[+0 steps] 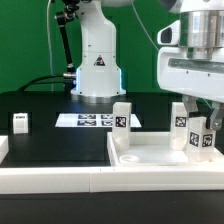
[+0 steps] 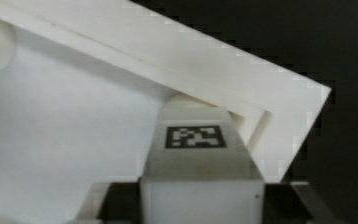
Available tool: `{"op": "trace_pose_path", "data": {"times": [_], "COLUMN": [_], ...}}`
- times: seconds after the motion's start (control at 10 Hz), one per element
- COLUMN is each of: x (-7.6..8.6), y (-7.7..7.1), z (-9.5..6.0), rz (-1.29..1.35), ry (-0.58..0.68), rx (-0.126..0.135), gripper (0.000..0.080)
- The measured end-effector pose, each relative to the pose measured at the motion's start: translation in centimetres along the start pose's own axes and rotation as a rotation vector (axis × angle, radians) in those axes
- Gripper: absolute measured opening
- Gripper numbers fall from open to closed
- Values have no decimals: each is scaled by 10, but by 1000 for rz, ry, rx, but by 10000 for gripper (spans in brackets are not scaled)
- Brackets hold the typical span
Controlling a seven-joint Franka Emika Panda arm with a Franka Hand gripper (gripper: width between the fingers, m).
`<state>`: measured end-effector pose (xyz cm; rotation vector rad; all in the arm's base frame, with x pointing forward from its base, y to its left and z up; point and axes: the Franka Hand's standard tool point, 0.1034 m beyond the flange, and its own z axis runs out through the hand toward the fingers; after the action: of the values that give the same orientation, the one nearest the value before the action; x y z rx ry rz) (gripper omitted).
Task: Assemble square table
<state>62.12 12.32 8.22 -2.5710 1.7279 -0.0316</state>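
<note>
Gripper point(image 2: 199, 196) is clamping a tagged leg point(image 2: 197, 150) btwn its fingers. Leg is sitting at the tabletop point(image 2: 87, 110) corner, directly below the wrist.

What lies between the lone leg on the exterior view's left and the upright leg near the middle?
The marker board, lying flat on the black surface, and nothing else. The exterior view shows it.

Backdrop: a plain green wall point(image 1: 25, 30) behind the bench, uniform in colour with no markings on it.
Tabletop point(image 1: 50, 135): matte black and spans the whole exterior view. In the wrist view it shows only as a dark corner.
A long white rail point(image 1: 60, 180) crosses it.
The marker board point(image 1: 88, 120) lies flat toward the back.
Black cables point(image 1: 40, 86) trail along the far edge on the exterior view's left.
Light: bright and even, with soft, short shadows.
</note>
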Motion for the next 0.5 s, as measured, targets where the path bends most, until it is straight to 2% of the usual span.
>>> {"op": "trace_pose_path", "data": {"times": [0.2, 0.3, 0.4, 0.5], "x": [0, 0, 0, 0], "y": [-1, -1, -2, -4], "z": [0, 0, 0, 0], "rz": [178, 328, 450, 551], "ry": [-12, -26, -29, -30], "rx": [12, 44, 59, 90], "gripper": [290, 290, 290, 290]}}
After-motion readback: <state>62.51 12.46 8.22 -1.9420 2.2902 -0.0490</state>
